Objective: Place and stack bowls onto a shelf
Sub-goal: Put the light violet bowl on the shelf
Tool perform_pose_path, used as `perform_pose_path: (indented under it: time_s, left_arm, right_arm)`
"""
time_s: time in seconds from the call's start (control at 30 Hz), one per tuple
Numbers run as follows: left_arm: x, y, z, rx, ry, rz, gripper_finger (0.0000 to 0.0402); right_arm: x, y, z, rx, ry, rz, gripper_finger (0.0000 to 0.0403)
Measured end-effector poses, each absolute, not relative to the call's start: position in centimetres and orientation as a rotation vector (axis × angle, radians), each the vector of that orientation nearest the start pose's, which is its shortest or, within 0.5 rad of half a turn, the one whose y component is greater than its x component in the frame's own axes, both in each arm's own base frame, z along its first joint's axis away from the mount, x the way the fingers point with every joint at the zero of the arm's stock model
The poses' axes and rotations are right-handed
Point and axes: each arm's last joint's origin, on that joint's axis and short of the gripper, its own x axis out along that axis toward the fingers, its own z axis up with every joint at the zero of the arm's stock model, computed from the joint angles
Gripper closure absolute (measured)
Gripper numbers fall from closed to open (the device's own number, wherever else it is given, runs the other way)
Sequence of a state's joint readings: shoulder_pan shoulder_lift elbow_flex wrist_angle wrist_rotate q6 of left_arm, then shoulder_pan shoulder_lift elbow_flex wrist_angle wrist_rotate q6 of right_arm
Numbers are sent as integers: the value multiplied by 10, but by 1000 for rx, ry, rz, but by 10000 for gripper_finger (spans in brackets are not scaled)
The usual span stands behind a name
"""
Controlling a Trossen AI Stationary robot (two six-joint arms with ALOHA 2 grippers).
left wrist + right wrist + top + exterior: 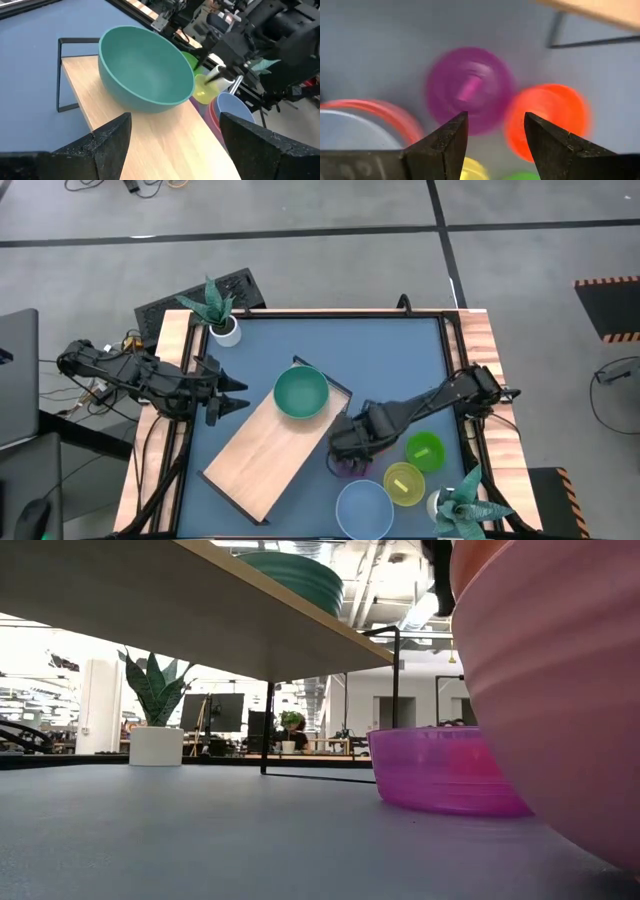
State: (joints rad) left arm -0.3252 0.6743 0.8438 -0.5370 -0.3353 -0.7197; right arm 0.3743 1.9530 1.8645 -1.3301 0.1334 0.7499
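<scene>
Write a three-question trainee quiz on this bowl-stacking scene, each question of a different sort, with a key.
1. True or false: the teal bowl already sits on the shelf.
2. Multiple choice: the right end effector hovers open above which bowl? A) blue bowl B) purple bowl C) lime bowl
3. Fill in: the left end effector waits open near the shelf's long side, facing the ____ bowl.

Key: 1 true; 2 B; 3 teal.
</scene>
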Motion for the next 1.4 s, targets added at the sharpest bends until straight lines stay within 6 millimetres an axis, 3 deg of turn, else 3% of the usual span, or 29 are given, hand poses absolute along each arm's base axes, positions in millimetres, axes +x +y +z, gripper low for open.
perform_pose_path:
  time_s: [0.2, 0.77, 1.03, 1.2, 1.4]
  left_arm:
    - [130, -34, 334, -588, 335, 136, 115]
    - [127, -33, 327, -562, 413, 146, 115]
    - [127, -33, 327, -546, 413, 142, 115]
    - [127, -33, 327, -545, 412, 143, 115]
    - [127, -33, 327, -545, 413, 143, 115]
  right_arm:
    - [372, 141, 274, 389, 1286, -188, 185]
    - [376, 158, 233, 606, 1170, -246, 185]
    - [369, 177, 232, 567, 1123, -256, 185]
    - [370, 176, 232, 533, 1091, -281, 185]
    - [379, 179, 202, 501, 1181, -256, 185]
